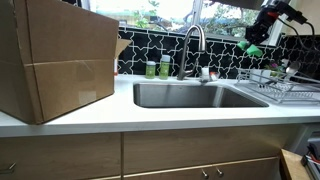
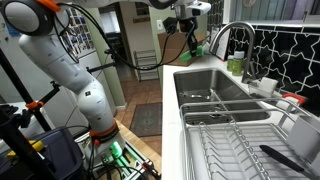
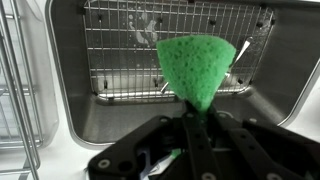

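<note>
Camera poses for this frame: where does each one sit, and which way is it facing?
Exterior view: in front of the counter, facing the sink square-on; of the robot, only the gripper pinching a green sponge shows.
Exterior view: beyond the counter's end by the dish rack, looking along it; the whole arm shows.
Wrist view: above the sink, looking down at its wire grid; the gripper body fills the bottom.
Shared: all three show the sponge and sink; both exterior views show the faucet and dish rack.
</note>
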You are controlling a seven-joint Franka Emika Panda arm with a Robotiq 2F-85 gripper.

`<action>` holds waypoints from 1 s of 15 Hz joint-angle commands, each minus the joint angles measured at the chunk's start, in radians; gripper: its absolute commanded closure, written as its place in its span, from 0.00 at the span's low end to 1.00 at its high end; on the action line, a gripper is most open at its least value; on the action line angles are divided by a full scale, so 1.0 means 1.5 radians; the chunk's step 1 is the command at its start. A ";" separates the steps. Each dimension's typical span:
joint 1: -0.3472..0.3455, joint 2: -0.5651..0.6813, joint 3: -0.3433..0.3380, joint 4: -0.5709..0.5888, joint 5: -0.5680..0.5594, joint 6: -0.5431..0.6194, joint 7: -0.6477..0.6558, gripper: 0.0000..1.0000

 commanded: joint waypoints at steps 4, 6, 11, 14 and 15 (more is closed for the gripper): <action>0.003 0.026 -0.005 -0.023 0.018 -0.059 -0.023 0.97; 0.002 0.032 -0.003 -0.032 0.014 -0.059 -0.020 0.97; 0.001 0.041 0.002 -0.031 0.007 -0.048 -0.013 0.89; 0.001 0.042 0.002 -0.031 0.007 -0.048 -0.013 0.89; 0.001 0.042 0.002 -0.031 0.007 -0.048 -0.013 0.89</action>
